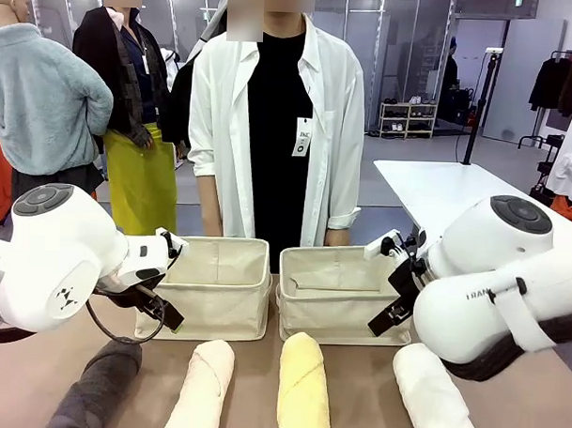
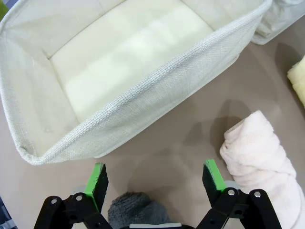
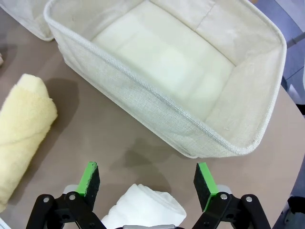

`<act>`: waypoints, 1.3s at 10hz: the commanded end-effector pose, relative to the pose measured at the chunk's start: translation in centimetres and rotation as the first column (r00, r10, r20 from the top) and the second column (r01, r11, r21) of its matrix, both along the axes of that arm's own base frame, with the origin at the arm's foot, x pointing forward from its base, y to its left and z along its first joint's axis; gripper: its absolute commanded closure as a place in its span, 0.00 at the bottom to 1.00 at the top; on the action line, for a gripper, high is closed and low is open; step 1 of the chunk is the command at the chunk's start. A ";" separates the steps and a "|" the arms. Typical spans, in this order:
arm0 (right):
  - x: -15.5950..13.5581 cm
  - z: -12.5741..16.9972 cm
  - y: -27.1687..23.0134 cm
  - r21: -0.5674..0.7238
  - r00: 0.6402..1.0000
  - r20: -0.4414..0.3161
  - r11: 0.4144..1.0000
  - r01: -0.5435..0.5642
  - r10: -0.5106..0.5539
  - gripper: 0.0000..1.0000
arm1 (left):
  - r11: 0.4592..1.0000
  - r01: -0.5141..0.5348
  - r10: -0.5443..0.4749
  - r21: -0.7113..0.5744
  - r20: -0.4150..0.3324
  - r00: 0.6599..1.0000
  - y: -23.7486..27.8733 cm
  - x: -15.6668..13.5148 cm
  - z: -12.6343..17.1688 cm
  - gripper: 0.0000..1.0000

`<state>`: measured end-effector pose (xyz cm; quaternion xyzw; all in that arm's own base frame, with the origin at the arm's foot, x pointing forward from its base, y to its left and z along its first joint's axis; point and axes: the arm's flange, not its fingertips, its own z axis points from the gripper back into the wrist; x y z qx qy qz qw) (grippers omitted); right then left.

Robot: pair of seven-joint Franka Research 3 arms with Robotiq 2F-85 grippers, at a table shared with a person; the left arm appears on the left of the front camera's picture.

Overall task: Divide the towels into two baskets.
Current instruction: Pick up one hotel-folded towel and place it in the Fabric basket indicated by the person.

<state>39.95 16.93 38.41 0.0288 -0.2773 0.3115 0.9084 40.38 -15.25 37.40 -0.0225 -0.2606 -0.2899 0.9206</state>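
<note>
The four rolled towels all lie on the table (image 1: pixel 254 377), in one row on the robot's side: the dark grey towel (image 1: pixel 97 386) at the far left, then the cream-peach towel (image 1: pixel 203 390), the pale yellow towel (image 1: pixel 304 388), and the white towel (image 1: pixel 435 398) at the far right. Each is a thick, soft terry roll, lying lengthwise toward the baskets, apart from its neighbours.

Just behind the row stand the two canvas baskets side by side, the left basket (image 1: pixel 212 301) and the right basket (image 1: pixel 329 319). Both are empty, and their soft sides stand up. So I judge the task as not yet begun: no towel is inside a basket, and all four are left to divide.

The left pincer (image 2: pixel 155 174) hangs wide open above the far end of the dark grey towel and holds nothing. The right pincer (image 3: pixel 148 176) is also wide open and empty, above the end of the white towel. A person (image 1: pixel 275 129) stands at the far side, behind the baskets.
</note>
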 end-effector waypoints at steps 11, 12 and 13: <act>1.3 1.0 -17.7 0.863 0.886 -0.286 0.500 0.072 0.366 0.00 | 0.387 0.040 -0.512 -0.921 -0.179 0.840 20.6 1.5 1.5 0.00; 0.4 0.5 -20.5 0.886 0.898 -0.289 0.449 0.119 0.333 0.00 | 0.357 0.015 -0.459 -0.934 -0.162 0.873 23.8 0.5 1.3 0.00; -0.9 -0.3 -23.3 0.902 0.911 -0.296 0.398 0.168 0.288 0.00 | 0.321 -0.003 -0.403 -0.947 -0.139 0.904 27.2 -0.8 0.8 0.00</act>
